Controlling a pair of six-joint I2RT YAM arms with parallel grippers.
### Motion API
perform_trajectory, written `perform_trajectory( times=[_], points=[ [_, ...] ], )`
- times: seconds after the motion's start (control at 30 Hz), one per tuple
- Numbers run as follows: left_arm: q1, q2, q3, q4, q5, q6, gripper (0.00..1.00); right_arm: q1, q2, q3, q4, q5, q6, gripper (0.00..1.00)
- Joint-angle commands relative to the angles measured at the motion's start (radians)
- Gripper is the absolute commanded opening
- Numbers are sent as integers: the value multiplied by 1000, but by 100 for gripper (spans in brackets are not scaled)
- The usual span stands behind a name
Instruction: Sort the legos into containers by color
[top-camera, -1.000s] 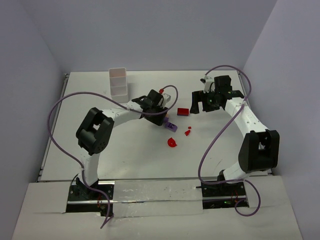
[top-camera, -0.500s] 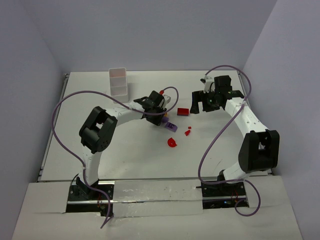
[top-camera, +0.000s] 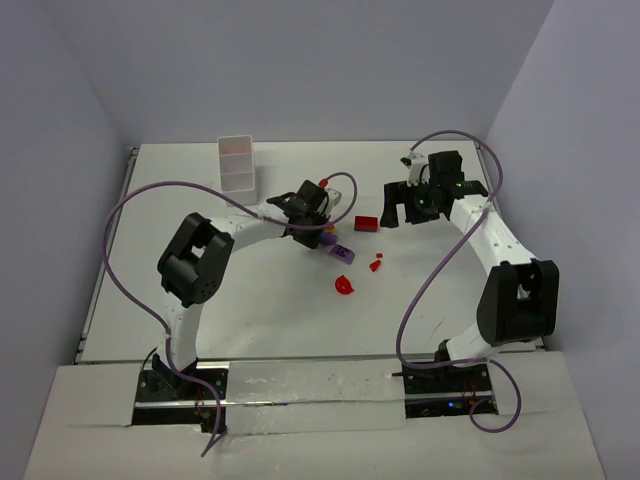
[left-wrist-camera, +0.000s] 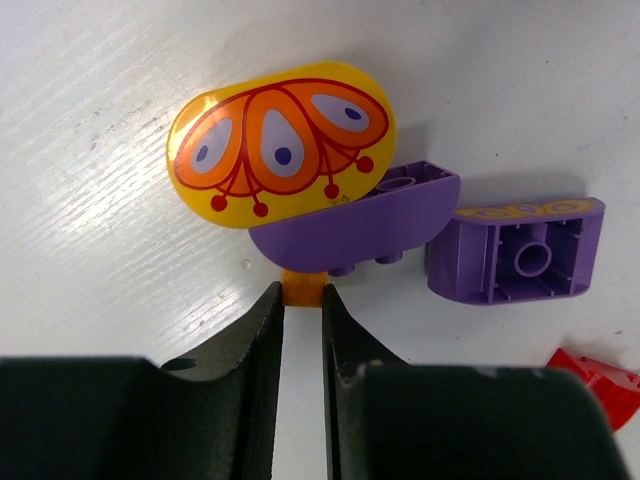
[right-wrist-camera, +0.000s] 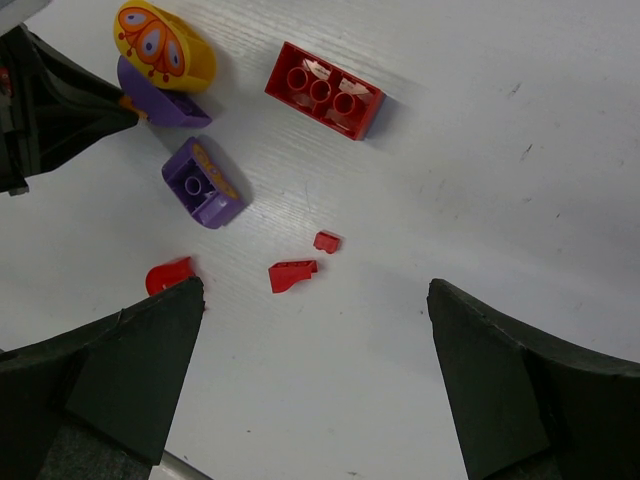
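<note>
One low, outstretched left gripper (left-wrist-camera: 302, 293) pinches orange piece (left-wrist-camera: 303, 285); right gripper (right-wrist-camera: 312, 290) hovers agape.

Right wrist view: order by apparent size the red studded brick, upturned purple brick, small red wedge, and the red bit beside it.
1. red studded brick
2. upturned purple brick, somewhat smaller
3. small red wedge
4. red bit, smallest

Left jaws pinched nearly together; right jaws wide.
</note>
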Motion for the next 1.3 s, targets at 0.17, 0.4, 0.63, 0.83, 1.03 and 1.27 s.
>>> perform_trajectory(
  times=[0.17, 0.4, 0.63, 0.83, 1.03, 1.27],
  points=[
    [169, -321, -28, -45, 84, 44, 2, -8, -20, 53, -14, -7, -4, 100],
    [379, -301, 105, -43, 21, 36, 0, -8, -13, 58, -6, -10, 6, 100],
    [492, -60, 405, 4, 13, -1, 0, -6, -12, 60, -11, -2, 6, 100],
    [529, 81, 570, 13, 8, -8, 0, -6, -8, 53, -9, 3, 2, 100],
    [550, 131, 576, 87, -25, 17, 2, -6, 11, 57, -6, -7, 6, 100],
    [562, 194, 612, 92, -52, 26, 4, -8, 16, 54, -8, -4, 3, 100]
  ],
)
